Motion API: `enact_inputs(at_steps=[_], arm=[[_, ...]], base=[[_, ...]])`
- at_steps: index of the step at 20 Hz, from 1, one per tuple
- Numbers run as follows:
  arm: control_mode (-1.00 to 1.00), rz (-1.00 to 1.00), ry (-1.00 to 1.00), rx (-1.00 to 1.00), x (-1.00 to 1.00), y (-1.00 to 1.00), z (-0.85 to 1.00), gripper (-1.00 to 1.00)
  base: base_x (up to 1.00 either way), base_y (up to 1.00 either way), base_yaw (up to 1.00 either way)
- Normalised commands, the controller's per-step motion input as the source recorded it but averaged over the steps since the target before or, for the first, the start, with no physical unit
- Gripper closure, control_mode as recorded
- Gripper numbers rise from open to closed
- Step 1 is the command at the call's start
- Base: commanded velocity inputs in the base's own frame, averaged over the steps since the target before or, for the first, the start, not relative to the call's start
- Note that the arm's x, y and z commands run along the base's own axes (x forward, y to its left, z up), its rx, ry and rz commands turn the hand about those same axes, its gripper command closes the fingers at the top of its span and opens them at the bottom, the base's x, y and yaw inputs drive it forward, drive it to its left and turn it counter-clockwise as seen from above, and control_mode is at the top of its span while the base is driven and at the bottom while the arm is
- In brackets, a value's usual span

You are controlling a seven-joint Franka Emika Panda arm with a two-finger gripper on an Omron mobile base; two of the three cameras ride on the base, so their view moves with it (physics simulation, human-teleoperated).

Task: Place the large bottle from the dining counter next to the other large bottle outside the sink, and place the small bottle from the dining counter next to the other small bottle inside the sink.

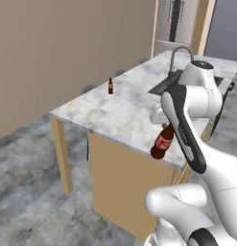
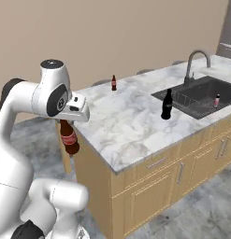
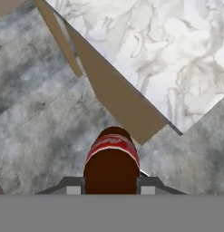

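Gripper [image 3: 111, 183] clamps the large bottle [image 3: 111, 161] off the dining counter's [image 2: 131, 121] near edge, over floor; small bottle [image 2: 113, 83] at far edge.

The white-and-grey marble tabletop [image 2: 131, 123] on its light wooden base holds a dark grey rectangular sink [image 2: 201, 95]. A tall glossy black bottle [image 2: 167, 104] stands on the marble just beside the sink's near corner. A tiny brown red-labelled bottle [image 2: 113, 83] stands well apart from the sink, near the far edge.
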Motion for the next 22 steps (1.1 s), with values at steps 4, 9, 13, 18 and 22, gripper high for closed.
enact_inputs(at_steps=[4, 9, 13, 18, 22], arm=[[1.00, 0.00, 0.00, 0.00, 0.00, 0.00, 0.00, 1.00], [1.00, 0.00, 0.00, 0.00, 0.00, 0.00, 0.00, 1.00], [1.00, 0.00, 0.00, 0.00, 0.00, 0.00, 0.00, 1.00], [1.00, 0.00, 0.00, 0.00, 0.00, 0.00, 0.00, 1.00], [1.00, 0.00, 0.00, 0.00, 0.00, 0.00, 0.00, 1.00]], base=[[0.00, -0.90, 0.48], [0.00, -0.87, 0.49], [-0.10, -0.95, 0.43], [-0.20, -0.90, 0.38], [-0.10, -0.94, 0.34]])
